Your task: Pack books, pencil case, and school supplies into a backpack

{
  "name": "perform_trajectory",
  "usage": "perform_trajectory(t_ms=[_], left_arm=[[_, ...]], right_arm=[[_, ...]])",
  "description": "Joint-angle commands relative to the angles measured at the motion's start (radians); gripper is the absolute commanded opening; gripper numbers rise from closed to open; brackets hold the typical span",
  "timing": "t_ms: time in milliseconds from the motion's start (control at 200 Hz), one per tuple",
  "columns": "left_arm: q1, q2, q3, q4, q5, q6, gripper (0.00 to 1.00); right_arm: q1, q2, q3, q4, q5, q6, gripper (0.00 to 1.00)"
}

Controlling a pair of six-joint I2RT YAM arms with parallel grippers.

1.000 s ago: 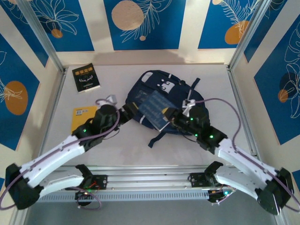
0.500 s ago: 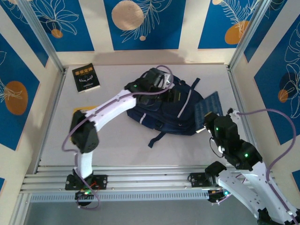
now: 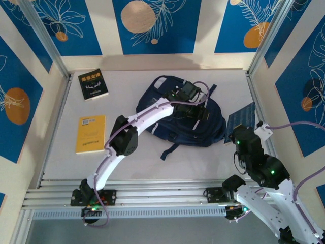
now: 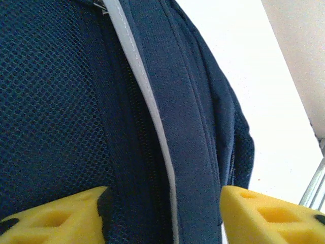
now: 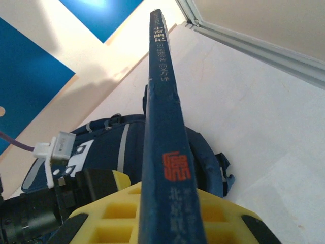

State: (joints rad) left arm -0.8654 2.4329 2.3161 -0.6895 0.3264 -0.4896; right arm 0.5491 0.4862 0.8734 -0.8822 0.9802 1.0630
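The navy backpack (image 3: 210, 127) lies flat in the middle of the table. My left gripper (image 3: 195, 107) is down on its right half. In the left wrist view the yellow fingers (image 4: 56, 216) stand apart on either side of a fold of backpack (image 4: 61, 101) fabric with a pale stripe (image 4: 147, 101). My right gripper (image 3: 239, 128) is shut on a dark blue book (image 3: 242, 117), held on edge to the right of the backpack. Its spine (image 5: 167, 152) rises between the right gripper (image 5: 170, 218) pads. A black book (image 3: 93, 84) and a yellow book (image 3: 91, 133) lie on the left.
A metal frame rail (image 3: 261, 109) runs close along the right side, beside the held book. A dark strap (image 3: 170, 150) trails from the backpack toward the near edge. White table surface (image 3: 132, 162) lies between the yellow book and the backpack.
The left arm swung from beside the yellow book onto the backpack, then shifted to its right half, jaws narrowing. The right arm pulled the blue book off the backpack to the right edge.
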Motion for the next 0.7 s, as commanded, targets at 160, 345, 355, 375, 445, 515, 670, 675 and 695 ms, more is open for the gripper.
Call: perform_trajectory(t_ms=[160,345,355,375,445,515,670,675,695], left_arm=[[-0.025,0.011,0.043,0.006,0.051,-0.003,0.42],[-0.034,0.012,0.046,0.008,0.048,0.006,0.38],[-0.034,0.014,0.047,0.008,0.048,0.005,0.38],[-0.034,0.017,0.049,0.008,0.049,0.004,0.37],[-0.034,0.03,0.052,0.003,0.048,0.0,0.36],[-0.035,0.048,0.065,-0.006,0.045,0.002,0.31],[-0.032,0.09,0.149,-0.077,0.017,0.019,0.0],[-0.032,0.09,0.15,-0.08,0.016,0.02,0.0],[-0.033,0.087,0.156,-0.088,0.009,0.023,0.0]], right_arm=[[-0.012,-0.014,-0.052,0.095,0.002,-0.031,0.0],[-0.027,-0.015,-0.062,0.109,-0.027,-0.031,0.0],[-0.027,-0.014,-0.062,0.109,-0.029,-0.029,0.0],[-0.029,-0.015,-0.061,0.11,-0.032,-0.029,0.0],[-0.035,-0.015,-0.058,0.109,-0.041,-0.029,0.0],[-0.038,-0.014,-0.053,0.108,-0.05,-0.029,0.0],[-0.043,-0.016,-0.04,0.095,-0.057,-0.031,0.0],[-0.043,-0.015,-0.039,0.094,-0.058,-0.031,0.0],[-0.043,-0.015,-0.036,0.093,-0.059,-0.033,0.0]])
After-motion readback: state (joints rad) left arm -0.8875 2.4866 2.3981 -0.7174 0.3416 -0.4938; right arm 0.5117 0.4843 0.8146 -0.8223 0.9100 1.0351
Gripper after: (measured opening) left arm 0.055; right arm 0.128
